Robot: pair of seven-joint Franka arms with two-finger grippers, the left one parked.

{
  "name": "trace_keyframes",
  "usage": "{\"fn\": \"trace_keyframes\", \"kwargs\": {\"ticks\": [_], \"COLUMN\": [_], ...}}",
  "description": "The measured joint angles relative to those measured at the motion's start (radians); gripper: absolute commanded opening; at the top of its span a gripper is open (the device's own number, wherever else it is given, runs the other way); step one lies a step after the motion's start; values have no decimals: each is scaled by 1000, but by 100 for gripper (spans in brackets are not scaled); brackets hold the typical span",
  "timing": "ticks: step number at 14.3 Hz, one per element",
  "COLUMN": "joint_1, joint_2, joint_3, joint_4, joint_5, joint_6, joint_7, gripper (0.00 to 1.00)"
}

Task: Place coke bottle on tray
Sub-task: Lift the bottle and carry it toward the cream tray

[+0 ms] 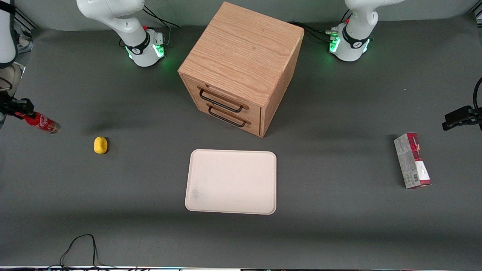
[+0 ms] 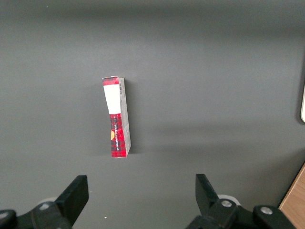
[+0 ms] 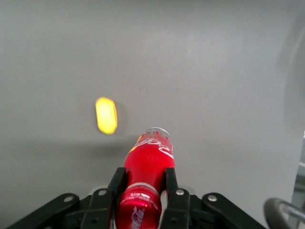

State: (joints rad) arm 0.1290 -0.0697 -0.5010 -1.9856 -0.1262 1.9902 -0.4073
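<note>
My right gripper (image 1: 20,109) is at the working arm's end of the table, raised above the mat, and is shut on the coke bottle (image 1: 39,122). The bottle is slim and red with white script, held near its cap, its clear base tilted down and away from the fingers. In the right wrist view the black fingers (image 3: 117,188) clamp both sides of the bottle (image 3: 148,164), the gripper (image 3: 144,186) pointing over bare mat. The cream tray (image 1: 231,181) lies flat at the table's middle, nearer the front camera than the cabinet, well away from the gripper.
A small yellow object (image 1: 100,145) lies on the mat between gripper and tray, also in the right wrist view (image 3: 106,115). A wooden two-drawer cabinet (image 1: 241,66) stands at the middle. A red-and-grey carton (image 1: 412,160) lies toward the parked arm's end.
</note>
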Motion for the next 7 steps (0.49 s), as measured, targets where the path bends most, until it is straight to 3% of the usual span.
{"fn": "trace_keyframes", "kwargs": {"ticks": [3, 7], "joint_1": [-25, -60], "joint_2": [102, 212], "joint_3": [98, 271], "joint_4": [200, 440], "joint_5": [95, 126], "joint_6": [-97, -217], "joint_7": [52, 202], "gripper": [0, 0]}}
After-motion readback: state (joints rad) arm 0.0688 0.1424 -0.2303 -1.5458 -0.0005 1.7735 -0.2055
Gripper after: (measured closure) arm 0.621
